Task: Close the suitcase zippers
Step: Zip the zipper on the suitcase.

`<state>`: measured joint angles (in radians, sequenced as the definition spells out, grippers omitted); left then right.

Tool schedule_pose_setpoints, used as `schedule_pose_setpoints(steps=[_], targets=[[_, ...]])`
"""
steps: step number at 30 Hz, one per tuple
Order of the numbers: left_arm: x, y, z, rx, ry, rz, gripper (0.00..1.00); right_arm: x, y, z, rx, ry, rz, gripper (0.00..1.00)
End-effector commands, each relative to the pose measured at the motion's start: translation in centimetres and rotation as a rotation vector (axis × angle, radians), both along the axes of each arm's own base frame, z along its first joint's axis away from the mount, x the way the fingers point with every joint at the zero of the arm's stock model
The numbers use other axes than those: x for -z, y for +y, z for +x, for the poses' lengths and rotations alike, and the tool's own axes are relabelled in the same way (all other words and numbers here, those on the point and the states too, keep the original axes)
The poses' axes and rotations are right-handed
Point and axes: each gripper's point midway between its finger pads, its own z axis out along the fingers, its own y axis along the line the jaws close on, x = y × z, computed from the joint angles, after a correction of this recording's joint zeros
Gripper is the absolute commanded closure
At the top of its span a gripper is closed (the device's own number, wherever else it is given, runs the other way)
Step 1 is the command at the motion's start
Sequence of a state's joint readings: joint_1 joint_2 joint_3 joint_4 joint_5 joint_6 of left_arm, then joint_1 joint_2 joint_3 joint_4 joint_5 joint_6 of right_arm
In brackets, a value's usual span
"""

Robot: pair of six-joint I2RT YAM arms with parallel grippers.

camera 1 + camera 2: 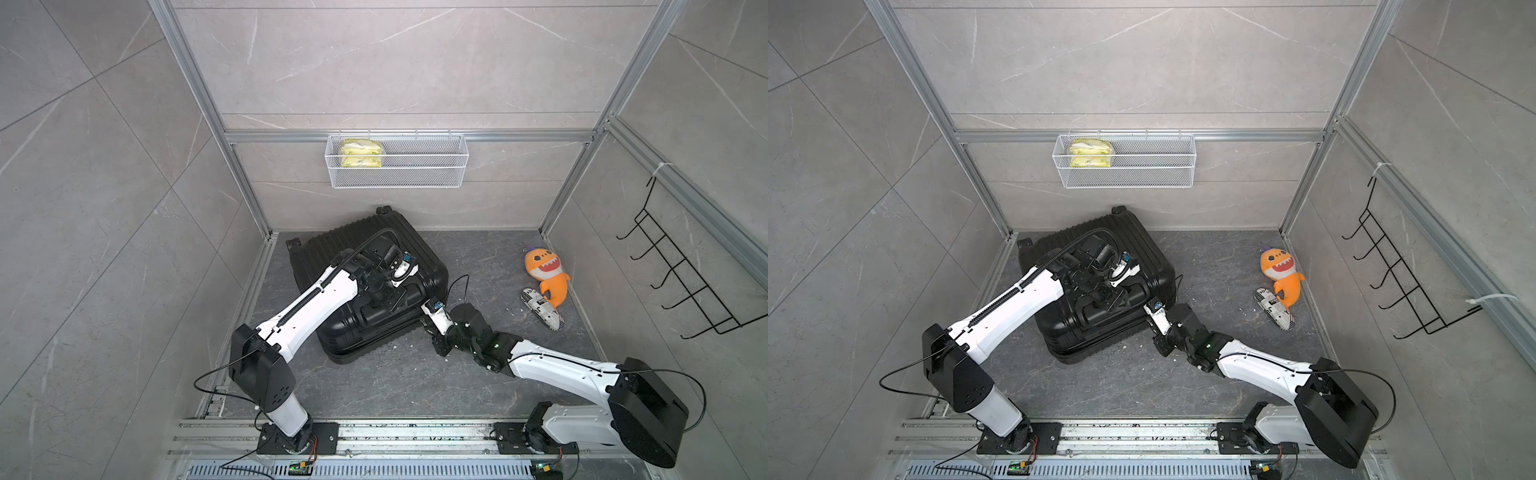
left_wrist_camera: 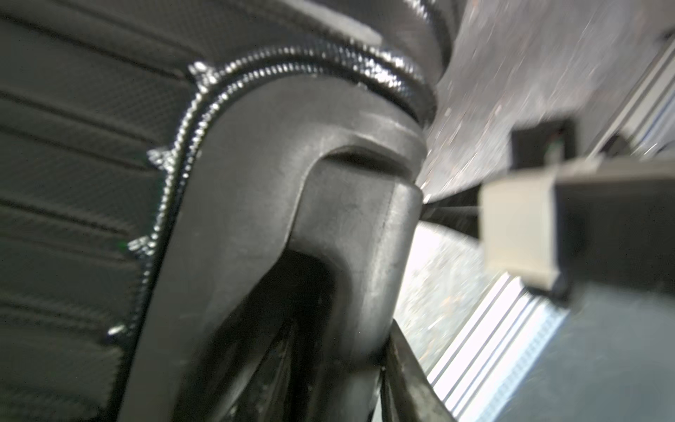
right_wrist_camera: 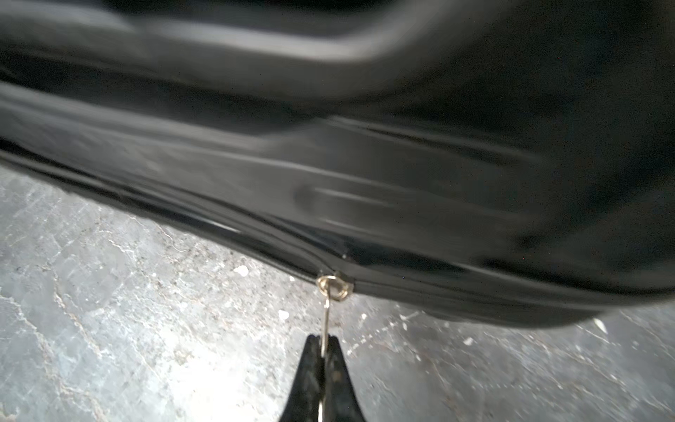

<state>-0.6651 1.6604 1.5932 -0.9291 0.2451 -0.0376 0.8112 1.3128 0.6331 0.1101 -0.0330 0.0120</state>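
Observation:
The black ribbed suitcase (image 1: pixel 365 266) (image 1: pixel 1100 249) lies flat on the floor toward the back left, its lid down. On top of it, my left gripper (image 1: pixel 388 301) (image 2: pixel 334 369) is shut on the suitcase's black handle (image 2: pixel 350 226). The shell's glossy edge (image 2: pixel 292 62) curves round the smooth panel beside the handle. At the near right side, my right gripper (image 1: pixel 426 330) (image 3: pixel 323 345) is shut on a thin metal zipper pull (image 3: pixel 326 318). The pull hangs from a slider (image 3: pixel 334 286) on the seam track (image 3: pixel 219 226), just above the floor.
An orange shark plush (image 1: pixel 544 270) and a patterned roll (image 1: pixel 540 309) lie on the floor at the right. A white wire basket (image 1: pixel 415 166) holding a yellow packet (image 1: pixel 360 153) hangs on the back wall. A black hook rack (image 1: pixel 681 282) hangs on the right wall.

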Motion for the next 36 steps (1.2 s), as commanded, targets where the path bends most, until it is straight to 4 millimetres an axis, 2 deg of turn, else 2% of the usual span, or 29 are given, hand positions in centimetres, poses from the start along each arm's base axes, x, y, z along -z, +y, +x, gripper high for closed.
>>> schedule_pose_setpoints(steps=[1,10,19,30,32,35,36], targets=[[-6.8,-2.4,12.1,-0.501,-0.205,-0.375,1.00,-2.0,6.4,-7.5,-0.367,0.076,0.131,1.00],[-5.1,-5.3,15.0,-0.575,-0.156,-0.428,1.00,-2.1,7.7,-8.6,-0.395,0.059,0.160,1.00],[-4.0,-6.7,17.7,-0.671,-0.143,-0.450,1.00,-2.4,8.9,-9.6,-0.435,0.062,0.170,1.00],[-3.8,-8.2,18.8,-0.786,-0.182,-0.495,1.00,-3.0,11.4,-9.8,-0.443,0.084,0.190,1.00],[-3.8,-8.7,18.9,-0.773,-0.174,-0.499,1.00,-2.6,11.4,-9.2,-0.407,0.086,0.176,1.00],[-4.5,-8.6,18.6,-0.744,-0.181,-0.466,1.00,-1.4,9.7,-7.6,-0.290,0.069,0.103,1.00],[-4.9,-8.3,18.4,-0.735,-0.195,-0.450,0.92,-0.9,9.0,-7.2,-0.253,0.061,0.078,1.00]])
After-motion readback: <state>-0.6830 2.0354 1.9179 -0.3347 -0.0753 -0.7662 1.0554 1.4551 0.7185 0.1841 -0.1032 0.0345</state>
